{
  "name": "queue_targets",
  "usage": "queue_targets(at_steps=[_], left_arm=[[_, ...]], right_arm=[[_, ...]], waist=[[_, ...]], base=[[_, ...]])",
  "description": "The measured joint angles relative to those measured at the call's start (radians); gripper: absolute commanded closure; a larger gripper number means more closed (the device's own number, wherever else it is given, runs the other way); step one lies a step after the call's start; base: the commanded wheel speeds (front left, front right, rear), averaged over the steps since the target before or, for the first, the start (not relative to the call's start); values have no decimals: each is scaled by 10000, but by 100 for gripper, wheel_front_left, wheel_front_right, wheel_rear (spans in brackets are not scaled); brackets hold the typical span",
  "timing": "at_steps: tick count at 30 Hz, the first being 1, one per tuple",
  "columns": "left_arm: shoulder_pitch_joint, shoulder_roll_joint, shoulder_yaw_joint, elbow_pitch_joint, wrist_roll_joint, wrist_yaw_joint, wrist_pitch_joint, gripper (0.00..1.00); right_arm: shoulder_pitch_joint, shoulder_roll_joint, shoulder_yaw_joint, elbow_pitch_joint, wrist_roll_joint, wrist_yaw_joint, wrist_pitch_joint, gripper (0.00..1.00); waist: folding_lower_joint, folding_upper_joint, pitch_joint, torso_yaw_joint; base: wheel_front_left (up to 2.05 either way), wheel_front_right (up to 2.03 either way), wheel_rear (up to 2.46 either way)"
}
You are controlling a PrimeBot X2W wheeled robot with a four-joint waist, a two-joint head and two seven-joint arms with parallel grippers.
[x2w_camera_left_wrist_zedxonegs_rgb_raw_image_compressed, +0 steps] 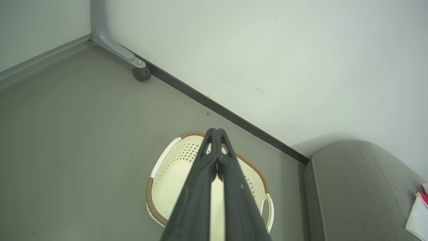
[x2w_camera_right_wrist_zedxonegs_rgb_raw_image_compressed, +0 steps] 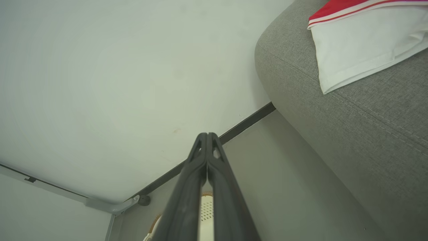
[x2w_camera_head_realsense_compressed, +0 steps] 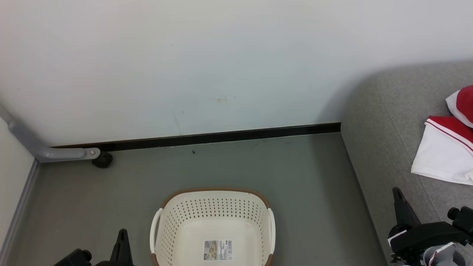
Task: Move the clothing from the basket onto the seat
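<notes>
The left gripper (x2w_camera_left_wrist_zedxonegs_rgb_raw_image_compressed: pixel 216 131) is shown with its two dark fingers pressed together, and nothing is held between them. The basket (x2w_camera_head_realsense_compressed: pixel 214 190) is set on the grey floor (x2w_camera_head_realsense_compressed: pixel 295 177) just to the right of this gripper, below its fingertips, and a barcode sticker (x2w_camera_head_realsense_compressed: pixel 218 250) is seen on its inside bottom. The right gripper (x2w_camera_right_wrist_zedxonegs_rgb_raw_image_compressed: pixel 207 135) is likewise closed tight, and nothing is gripped by it. The clothing (x2w_camera_head_realsense_compressed: pixel 443 155), red with white panels, is laid on the seat (x2w_camera_head_realsense_compressed: pixel 384 122), ahead of the right gripper and slightly to its right, apart from its fingers. A pale wall (x2w_camera_head_realsense_compressed: pixel 221 55) is seen beyond both grippers.
</notes>
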Motion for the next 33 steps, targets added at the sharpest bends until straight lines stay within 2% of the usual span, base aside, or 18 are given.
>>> queue_targets(at_steps=[33], left_arm=[[-244, 6, 510, -571, -4775, -800, 1164, 100]], right_arm=[[11, 648, -1517, -435, 3893, 280, 1191, 100]], waist=[[0, -1, 35, -171]], base=[[0, 0, 0]])
